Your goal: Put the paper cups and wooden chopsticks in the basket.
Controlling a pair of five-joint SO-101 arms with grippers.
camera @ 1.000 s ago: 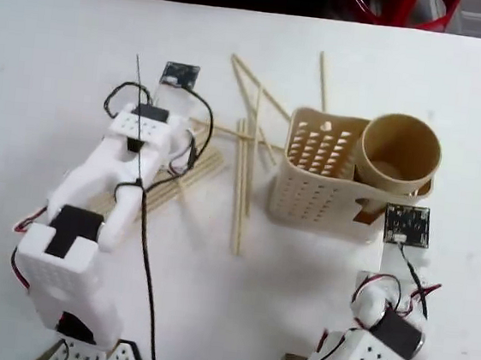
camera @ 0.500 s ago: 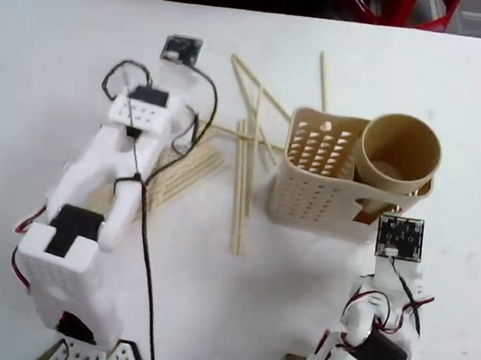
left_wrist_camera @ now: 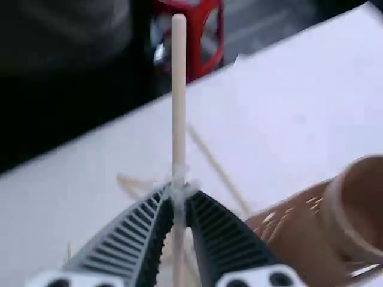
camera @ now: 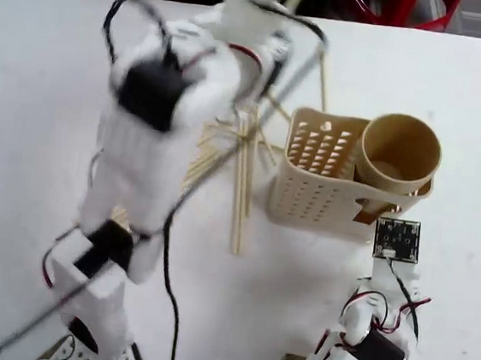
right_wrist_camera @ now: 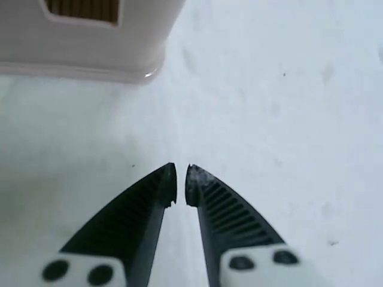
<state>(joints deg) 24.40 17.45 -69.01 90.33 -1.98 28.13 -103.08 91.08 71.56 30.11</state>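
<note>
My left gripper (left_wrist_camera: 178,198) is shut on one wooden chopstick (left_wrist_camera: 178,89), which sticks straight out beyond the fingertips. The left arm (camera: 162,112) stands raised over the table's far middle, above the loose chopsticks (camera: 241,189) scattered left of the basket. The cream perforated basket (camera: 312,192) sits right of centre with a tan paper cup (camera: 398,154) standing in its right end. Cup (left_wrist_camera: 359,203) and basket (left_wrist_camera: 293,227) lie off to the side below the left gripper. My right gripper (right_wrist_camera: 181,182) is shut and empty, low over bare table near the basket's base (right_wrist_camera: 90,54).
The right arm (camera: 377,349) sits at the front right, its camera board (camera: 396,238) just in front of the basket. A red frame (camera: 396,7) stands beyond the table's far edge. Cables hang from the left arm.
The left arm has risen from the chopstick pile and swung toward the far side with a chopstick in its gripper. The right arm shifted slightly a second ago, then held still.
</note>
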